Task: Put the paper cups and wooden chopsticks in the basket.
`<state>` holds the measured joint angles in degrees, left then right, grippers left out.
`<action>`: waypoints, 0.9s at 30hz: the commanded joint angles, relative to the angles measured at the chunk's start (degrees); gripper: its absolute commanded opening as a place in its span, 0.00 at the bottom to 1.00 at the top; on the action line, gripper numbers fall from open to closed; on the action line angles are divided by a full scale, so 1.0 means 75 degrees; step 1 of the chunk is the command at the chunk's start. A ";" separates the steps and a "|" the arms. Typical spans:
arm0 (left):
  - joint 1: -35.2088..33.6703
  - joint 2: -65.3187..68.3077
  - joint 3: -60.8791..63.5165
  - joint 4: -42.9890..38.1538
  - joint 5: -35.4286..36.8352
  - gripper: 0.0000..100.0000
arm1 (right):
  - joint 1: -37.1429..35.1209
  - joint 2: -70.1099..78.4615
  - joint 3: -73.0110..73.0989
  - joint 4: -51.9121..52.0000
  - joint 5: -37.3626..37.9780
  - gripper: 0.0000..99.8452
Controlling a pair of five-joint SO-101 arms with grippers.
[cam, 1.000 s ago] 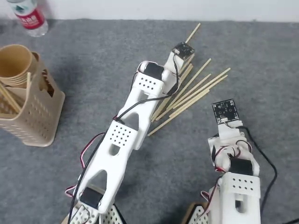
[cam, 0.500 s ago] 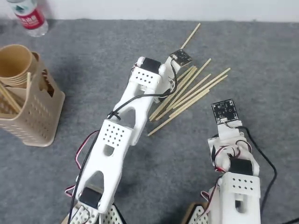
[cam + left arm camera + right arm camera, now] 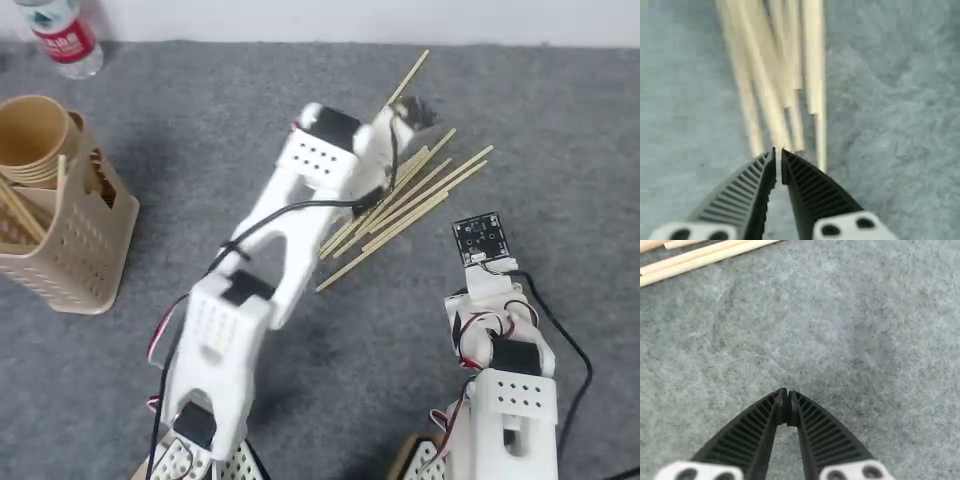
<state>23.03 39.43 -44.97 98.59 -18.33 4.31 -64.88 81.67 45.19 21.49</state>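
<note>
poised with the left gripper right at the near ends of the wooden chopsticks, jaws pinched to a bare sliver and gripping nothing. fanned out straight ahead of the tips, side by side and touching, flat on the grey mat. for a clean pick: open wide first, to avoid merely shoving the pile along; come down astride one or two sticks at the edge of the fan, not the whole bundle; close across the sticks, never along them; bite a little further in from the ends, probably nearer the middle, to limit droop and swing. likely to roll and slip, being thin, round and smooth, so close slowly and lift level. parked low over bare mat with the right gripper, jaws pressed together on nothing, a few stick ends ahead of it and well apart. plenty of open mat around the pile and along the way from the left gripper to the basket, far off on the side away from the right arm, paper cups already stacked inside beside some sticks. worth coming in high over the tall rim and tipping the sticks into the free gap next to the cups. keep clear of the bottle beyond the basket and of the mat's far edge just past the pile.
</note>
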 commanded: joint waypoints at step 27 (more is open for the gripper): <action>-0.0234 0.4513 -0.4718 0.0246 0.1442 0.18 | -0.0018 -0.0100 -0.0059 -0.0100 0.0105 0.01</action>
<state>19.52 71.43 -73.45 94.02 -4.88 4.31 -64.88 81.67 45.19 21.58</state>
